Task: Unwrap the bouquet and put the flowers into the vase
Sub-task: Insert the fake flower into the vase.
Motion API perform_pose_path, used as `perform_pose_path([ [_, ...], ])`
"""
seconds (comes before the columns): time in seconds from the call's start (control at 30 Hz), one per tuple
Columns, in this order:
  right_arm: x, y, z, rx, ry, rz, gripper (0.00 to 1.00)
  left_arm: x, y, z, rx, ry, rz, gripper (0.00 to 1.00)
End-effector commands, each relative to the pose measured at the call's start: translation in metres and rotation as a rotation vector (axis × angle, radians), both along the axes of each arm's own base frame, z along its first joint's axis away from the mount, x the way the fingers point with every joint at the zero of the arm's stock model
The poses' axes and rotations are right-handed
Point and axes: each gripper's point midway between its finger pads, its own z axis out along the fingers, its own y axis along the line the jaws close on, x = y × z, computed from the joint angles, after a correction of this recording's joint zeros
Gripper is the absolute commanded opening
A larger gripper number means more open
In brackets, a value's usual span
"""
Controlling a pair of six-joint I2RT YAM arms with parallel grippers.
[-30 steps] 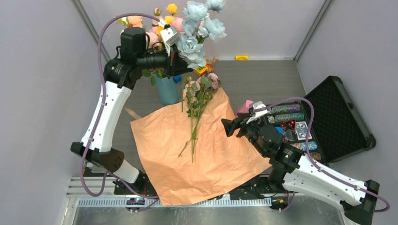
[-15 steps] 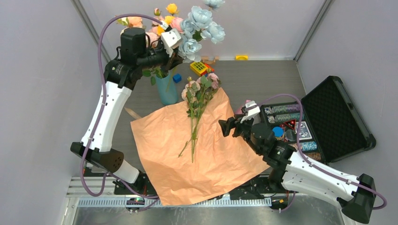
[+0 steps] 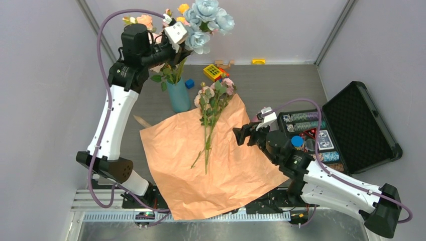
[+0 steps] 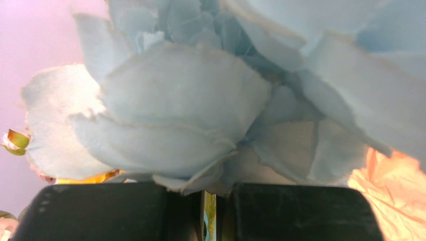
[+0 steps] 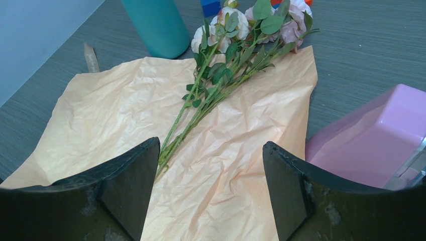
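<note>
My left fingers [image 4: 100, 211] pinch the stem of the blue flowers [image 3: 203, 20], held above the vase [image 3: 178, 95] (other blooms stand in it). My right fingers [image 5: 125, 186] stand wide over the paper [image 3: 236, 170], where the pink flowers [image 3: 211, 100] lie.

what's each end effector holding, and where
Left end effector: pale-blue fabric flowers, by the thin green stem under the blooms. Right end effector: nothing.
</note>
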Motion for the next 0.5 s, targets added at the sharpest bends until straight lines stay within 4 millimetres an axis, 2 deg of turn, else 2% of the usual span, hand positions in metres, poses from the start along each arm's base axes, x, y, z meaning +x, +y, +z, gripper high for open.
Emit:
perform_pose_path([
  [0.0, 0.005, 0.005, 0.014, 0.071, -0.017, -0.009, 0.8, 0.002, 0.002, 0.044, -0.078, -0.117, -0.023, 0.0],
  [0.3, 0.006, 0.007, 0.006, 0.066, 0.004, -0.01, 0.8, 0.005, 0.008, 0.056, -0.137, -0.108, -0.042, 0.0],
  [0.47, 0.006, 0.01, 0.003, 0.072, 0.015, -0.001, 0.79, 0.011, 0.009, 0.042, -0.144, -0.063, -0.046, 0.0],
])
